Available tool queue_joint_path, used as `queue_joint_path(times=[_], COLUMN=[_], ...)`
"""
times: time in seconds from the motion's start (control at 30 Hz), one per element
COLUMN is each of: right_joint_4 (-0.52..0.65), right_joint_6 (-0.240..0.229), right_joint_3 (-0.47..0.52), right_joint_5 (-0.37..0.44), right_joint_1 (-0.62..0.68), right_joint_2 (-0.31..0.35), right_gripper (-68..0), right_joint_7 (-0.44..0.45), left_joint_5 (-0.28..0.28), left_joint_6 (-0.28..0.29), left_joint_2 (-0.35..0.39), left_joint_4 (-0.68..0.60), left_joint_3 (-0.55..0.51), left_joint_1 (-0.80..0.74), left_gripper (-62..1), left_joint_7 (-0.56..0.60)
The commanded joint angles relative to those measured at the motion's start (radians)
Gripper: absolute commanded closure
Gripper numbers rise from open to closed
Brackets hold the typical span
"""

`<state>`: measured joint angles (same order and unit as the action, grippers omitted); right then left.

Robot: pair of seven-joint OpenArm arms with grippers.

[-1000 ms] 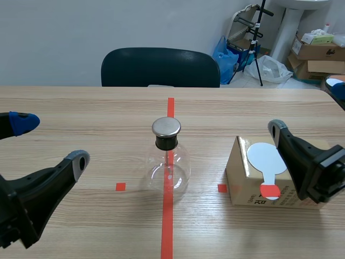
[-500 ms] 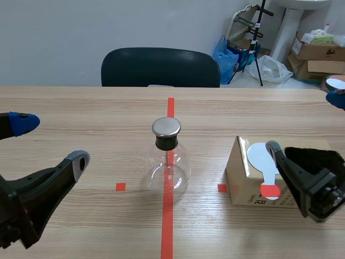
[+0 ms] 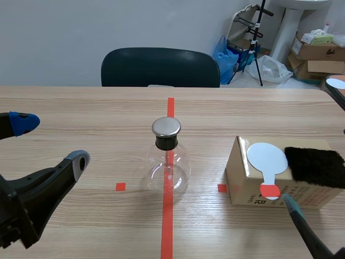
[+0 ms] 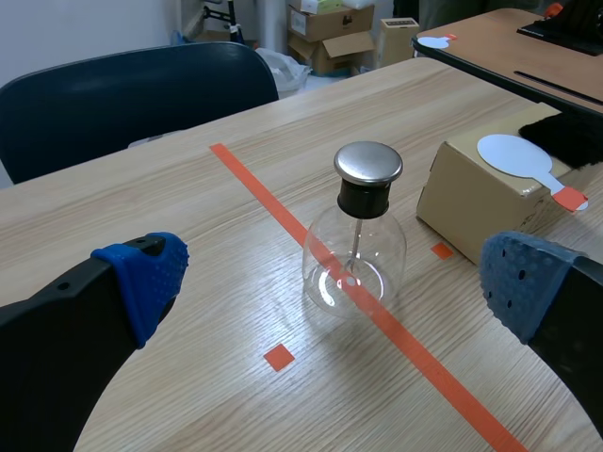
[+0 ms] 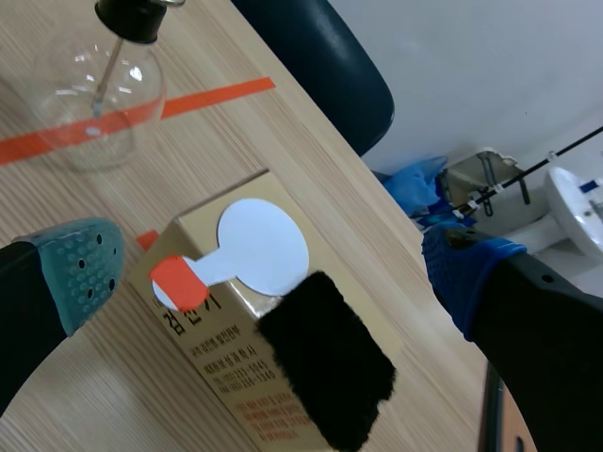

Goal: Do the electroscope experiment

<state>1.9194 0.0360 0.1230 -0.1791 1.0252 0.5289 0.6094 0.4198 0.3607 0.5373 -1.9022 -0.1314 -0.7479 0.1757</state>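
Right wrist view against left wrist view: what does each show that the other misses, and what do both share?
Only the right wrist view shows the right gripper, open, and print on the cardboard box. Only the left wrist view shows the left gripper, open, and stacked cartons. Both show the glass flask, the box, the white paddle and the black cloth.

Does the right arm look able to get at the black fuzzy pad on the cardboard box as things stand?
Probably yes. The right gripper is open and faces the black fuzzy pad, which lies uncovered on top of the cardboard box. Only the white paddle lies beside it.
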Motion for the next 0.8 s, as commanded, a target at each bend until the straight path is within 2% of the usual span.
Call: queue_joint_path(times=[0.0,0.2,0.5,0.6,0.7,0.77], right_joint_4=[0.006,-0.016,-0.118,-0.133,-0.149,-0.164], right_joint_6=[0.019,0.067,0.207,0.211,0.212,0.238], right_joint_3=[0.014,0.014,0.014,0.004,-0.021,-0.046], right_joint_5=[-0.022,-0.151,-0.391,-0.472,-0.515,-0.534], right_joint_1=[0.011,0.042,0.039,0.038,0.014,-0.010], right_joint_2=[0.008,-0.034,-0.124,-0.124,-0.125,-0.125], right_gripper=[-67.9,-67.9,-67.9,-67.9,-67.9,-67.9], right_joint_7=[0.020,0.016,0.011,-0.023,-0.057,-0.097], left_joint_5=[0.006,0.006,0.006,0.006,0.006,0.006], left_joint_6=[0.002,0.002,0.001,0.001,0.001,0.001], left_joint_2=[-0.005,-0.005,-0.005,-0.005,-0.005,-0.005], left_joint_4=[-0.021,-0.021,-0.021,-0.021,-0.021,-0.021], left_joint_3=[0.008,0.008,0.007,0.007,0.007,0.007], left_joint_1=[0.003,0.003,0.003,0.003,0.003,0.003], left_gripper=[-62.3,-62.3,-62.3,-62.3,-62.3,-62.3], left_joint_7=[0.011,0.008,0.008,0.008,0.009,0.011])
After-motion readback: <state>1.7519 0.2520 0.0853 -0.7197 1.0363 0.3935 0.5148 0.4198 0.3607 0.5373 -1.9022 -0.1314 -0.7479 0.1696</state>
